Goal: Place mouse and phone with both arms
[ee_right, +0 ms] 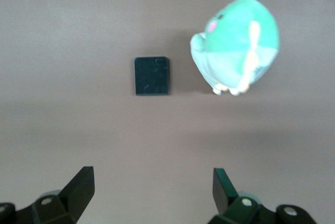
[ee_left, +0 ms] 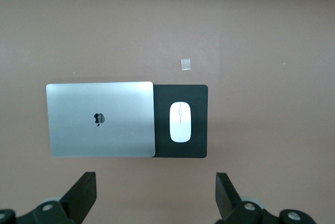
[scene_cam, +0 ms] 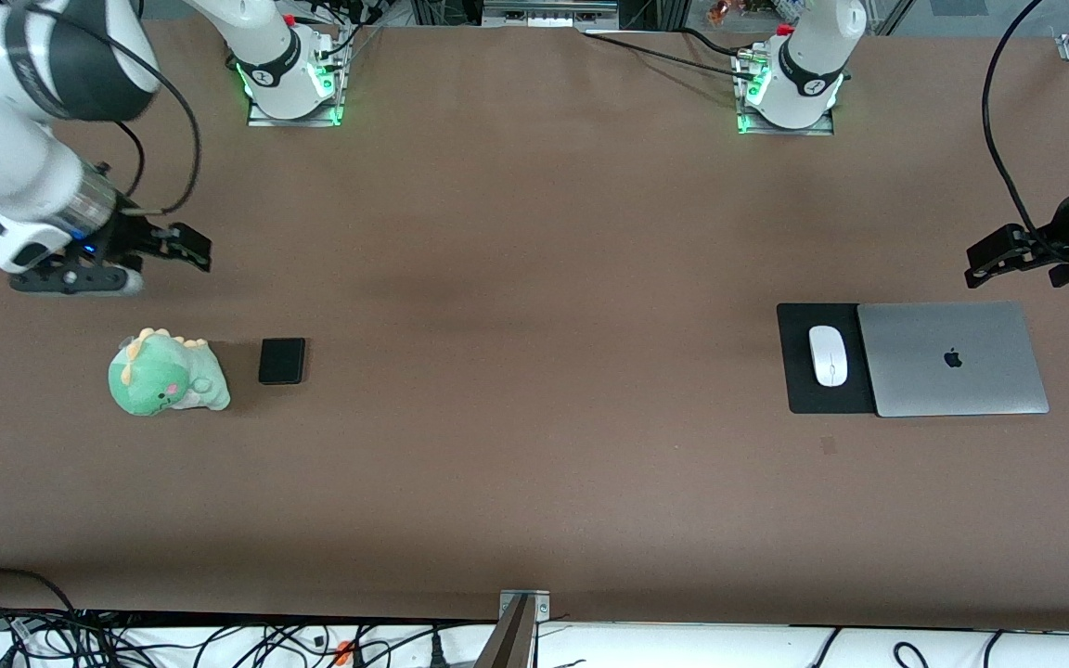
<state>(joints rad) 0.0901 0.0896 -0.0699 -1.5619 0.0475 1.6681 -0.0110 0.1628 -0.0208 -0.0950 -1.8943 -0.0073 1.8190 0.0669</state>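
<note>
Already both objects seem set down, so most of the remaining risk lies in how the arms move from here. Toward the right arm's end of the table, the right gripper (scene_cam: 189, 247) hangs in the air with its fingers spread wide and nothing between them, over bare tabletop close to that short edge. The phone (scene_cam: 282, 361) lies flat on the table, nearer the front camera than that gripper, just beside a green stuffed dinosaur (scene_cam: 166, 374) but not touching it. If this arm dropped or swung low, a finger could shove the phone or knock the toy onto it.

Toward the left arm's end, the mouse (scene_cam: 829, 355) rests on a black pad (scene_cam: 799, 371), whose one side is tucked under a closed silver laptop (scene_cam: 952, 358). The left gripper (scene_cam: 998, 254) hovers open and empty near that short edge, over the table just by the laptop's edge that faces the bases. I judge the glossy mouse would slide easily, so a careless sweep could push it off the pad or scrape the laptop lid.
</note>
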